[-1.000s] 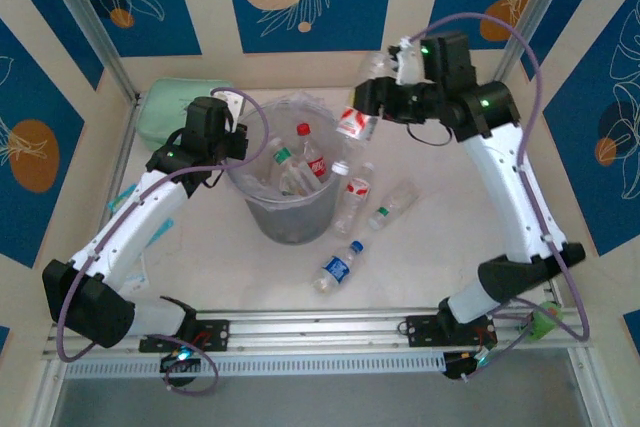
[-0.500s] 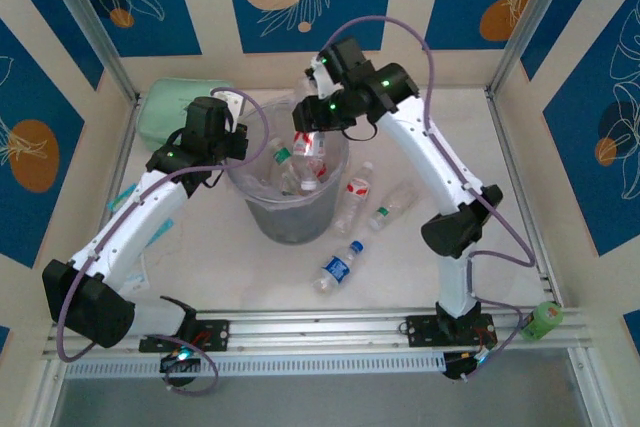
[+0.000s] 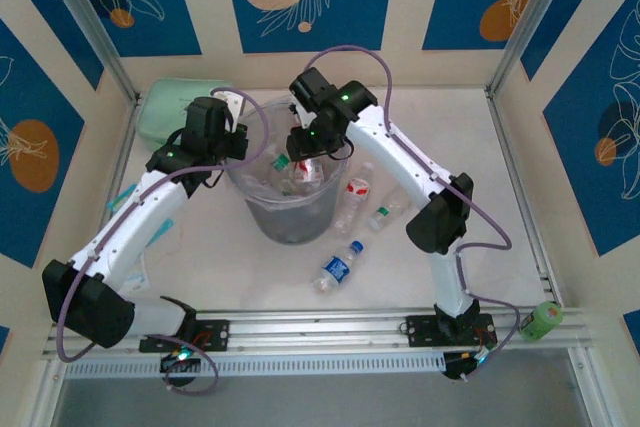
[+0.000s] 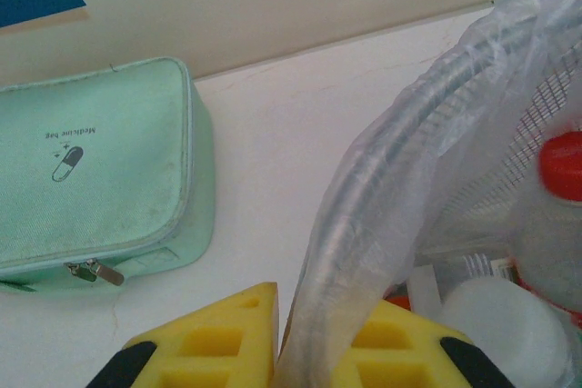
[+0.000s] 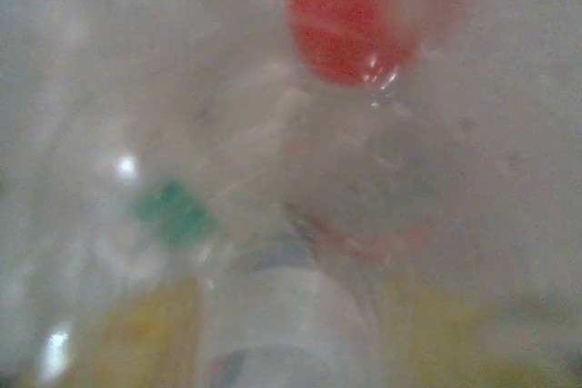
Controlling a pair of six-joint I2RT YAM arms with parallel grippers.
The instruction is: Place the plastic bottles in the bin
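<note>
ok so left gripper (image 4: 311, 344) is pinching the bin (image 3: 288, 229) at its left rim; right gripper (image 3: 305, 143) is letting go of a bottle (image 5: 284, 338) over the middle; dropping there, it's risking bouncing off the piled bottles (image 5: 350, 24) and out

mint-green pouch (image 4: 100, 170), "Medicine bag" printed on it, pill sign (image 4: 66, 164) beside

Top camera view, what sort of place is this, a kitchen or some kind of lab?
Probably a robot test cell. A left arm and right arm are bolted to an aluminium rail, printed blue panels wall in the table, and plastic bottles lie beside a bagged bin.
</note>
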